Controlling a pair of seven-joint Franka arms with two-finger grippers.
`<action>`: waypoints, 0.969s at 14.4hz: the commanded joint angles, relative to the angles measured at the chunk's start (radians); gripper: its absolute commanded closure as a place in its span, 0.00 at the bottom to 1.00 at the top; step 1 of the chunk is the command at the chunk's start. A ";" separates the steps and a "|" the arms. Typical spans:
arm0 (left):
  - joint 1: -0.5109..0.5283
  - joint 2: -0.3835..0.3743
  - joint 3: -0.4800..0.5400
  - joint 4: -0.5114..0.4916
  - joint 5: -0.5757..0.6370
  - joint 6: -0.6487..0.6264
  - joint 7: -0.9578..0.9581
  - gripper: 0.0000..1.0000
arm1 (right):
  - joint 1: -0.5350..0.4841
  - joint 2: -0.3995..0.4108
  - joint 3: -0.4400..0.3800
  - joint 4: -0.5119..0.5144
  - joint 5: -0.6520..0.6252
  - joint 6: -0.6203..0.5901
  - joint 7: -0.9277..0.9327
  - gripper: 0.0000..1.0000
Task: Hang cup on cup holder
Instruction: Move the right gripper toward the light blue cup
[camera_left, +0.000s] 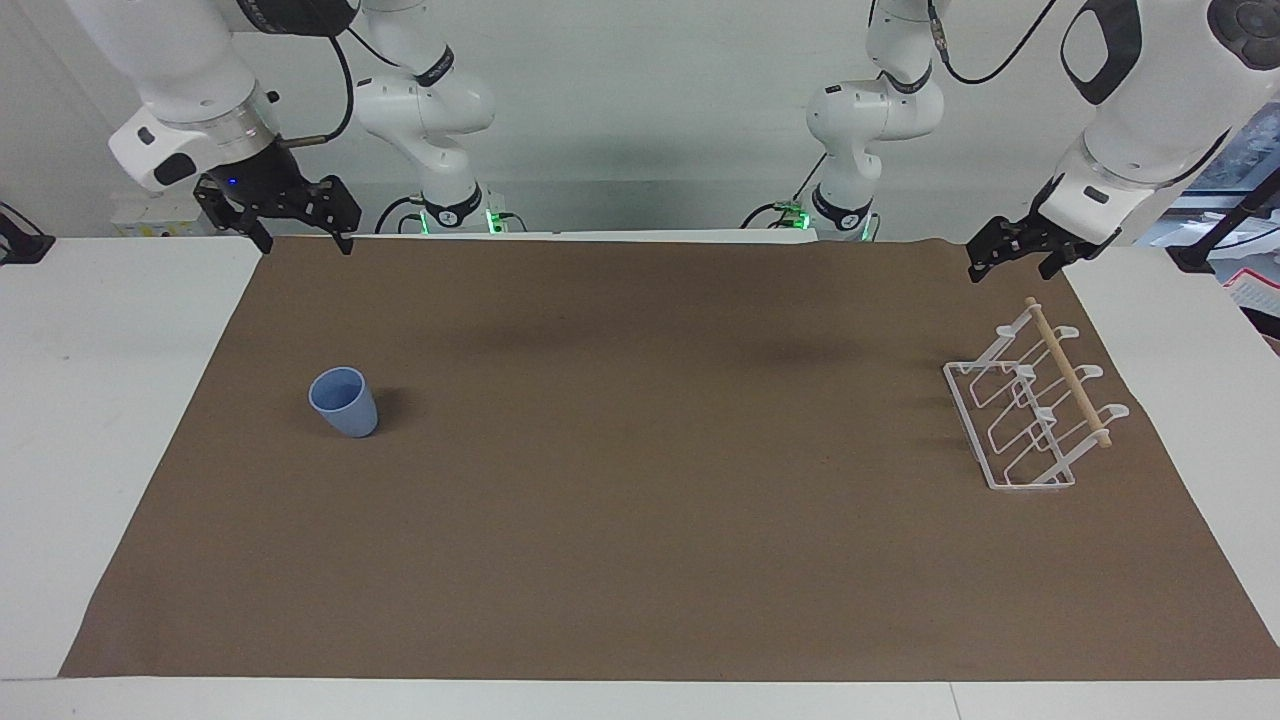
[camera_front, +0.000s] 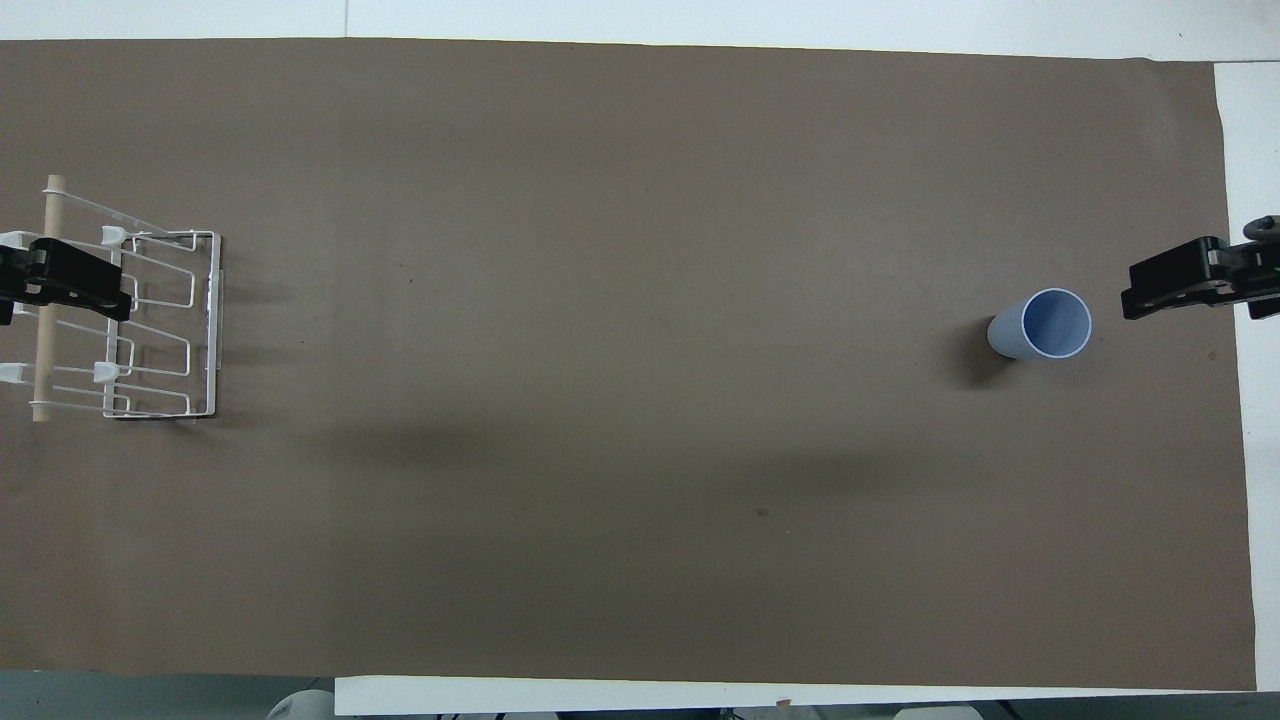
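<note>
Brown paper covers most of the white table (camera_left: 130, 420), and that's basically the whole stage for this one. Nothing about the job is done yet as far as can be seen.

Starting with the tools: the right tool (camera_left: 298, 235) hangs in the air over the paper's edge at the right arm's end, fingers spread wide, nothing in them. The left tool (camera_left: 1018, 258) does the same at the left arm's end, wide open and empty, hovering above the cup holder (camera_left: 1035, 410) without touching it.

About as far out from the robots as the right tool's spot, the cup (camera_left: 344, 401) stands upright on the paper, mouth up, untouched, well apart from the cup holder. The cup holder stands at the left arm's end of the table, prongs all bare, wooden dowel across the top.

So what's left is pretty much everything: grab the cup, carry it the length of the table, flip it, and slip it over a prong. Probably a handover somewhere along the way, given that gap.
</note>
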 joint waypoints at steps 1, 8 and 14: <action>0.002 -0.028 0.007 -0.027 -0.004 -0.007 0.012 0.00 | -0.009 0.005 0.002 0.008 0.024 0.009 0.016 0.00; -0.001 -0.024 0.008 -0.024 -0.004 0.005 0.000 0.00 | -0.078 -0.035 -0.004 -0.224 0.020 0.306 -0.248 0.00; 0.004 -0.025 0.013 -0.025 -0.004 0.000 0.000 0.00 | -0.185 0.024 -0.004 -0.525 0.024 0.690 -0.453 0.01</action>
